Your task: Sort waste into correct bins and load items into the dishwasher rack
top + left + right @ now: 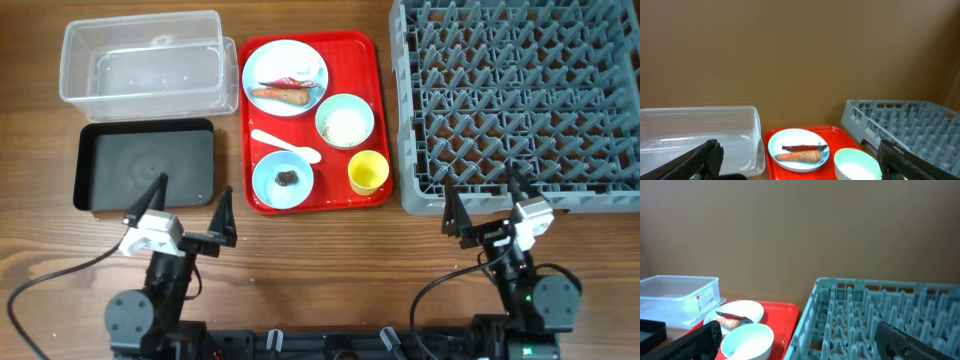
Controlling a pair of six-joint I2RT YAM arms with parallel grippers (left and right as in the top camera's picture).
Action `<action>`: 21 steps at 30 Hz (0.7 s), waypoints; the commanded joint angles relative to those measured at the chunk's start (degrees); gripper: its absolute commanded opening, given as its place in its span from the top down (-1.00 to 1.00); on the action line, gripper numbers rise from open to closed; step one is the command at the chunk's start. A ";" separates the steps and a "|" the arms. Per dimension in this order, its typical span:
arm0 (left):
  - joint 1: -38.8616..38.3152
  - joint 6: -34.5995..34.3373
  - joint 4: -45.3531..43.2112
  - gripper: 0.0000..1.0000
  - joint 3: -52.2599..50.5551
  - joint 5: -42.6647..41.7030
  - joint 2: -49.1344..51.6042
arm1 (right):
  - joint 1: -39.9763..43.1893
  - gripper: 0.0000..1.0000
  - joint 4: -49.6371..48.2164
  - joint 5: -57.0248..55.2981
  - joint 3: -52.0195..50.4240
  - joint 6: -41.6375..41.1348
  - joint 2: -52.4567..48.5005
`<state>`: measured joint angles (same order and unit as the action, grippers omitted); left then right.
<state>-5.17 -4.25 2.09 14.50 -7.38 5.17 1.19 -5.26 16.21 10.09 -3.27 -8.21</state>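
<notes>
On a red serving tray (pixel 372 75) a pale blue plate (pixel 297 58) holds an orange carrot piece (pixel 282 96) and a dark red chili pepper. One pale blue bowl (pixel 345 122) holds white rice; another (pixel 270 185) holds a dark scrap (pixel 287 177). A white spoon (pixel 285 146) and a yellow cup (pixel 368 172) lie there too. The grey rack (pixel 520 100) is at right. The clear tub (pixel 140 55) and black tray (pixel 145 165) are at left. My left gripper (pixel 192 200) and right gripper (pixel 483 195) are open and empty near the front edge. No tissue shows.
The left wrist view shows the plate (pixel 799 141), carrot (pixel 799 156), rice bowl (pixel 856 164), tub (pixel 700 135) and rack (pixel 905 125) ahead. The right wrist view shows the rack (pixel 880 315), a bowl (pixel 747 340) and the plate (pixel 740 311). A brown wall stands behind.
</notes>
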 commanded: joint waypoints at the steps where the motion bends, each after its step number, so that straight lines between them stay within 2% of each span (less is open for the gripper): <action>1: -0.24 -0.74 1.14 -1.00 6.56 -0.68 5.92 | -0.24 -1.00 -0.24 3.34 8.39 3.48 -8.52; 11: -0.24 -0.74 9.09 -1.00 23.65 -0.68 27.87 | -0.24 -1.00 7.78 9.81 30.42 3.50 -31.41; 18: -0.24 -0.72 25.73 -1.00 46.38 -0.90 50.29 | -0.26 -0.99 26.73 9.77 47.84 7.58 -43.82; 21: -0.24 -0.72 33.09 -1.00 56.74 -1.88 59.28 | -0.24 -0.99 31.76 9.75 52.17 7.82 -47.50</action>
<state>-5.19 -4.43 30.20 60.12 -7.44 55.64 1.19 23.57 24.64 57.25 2.17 -52.36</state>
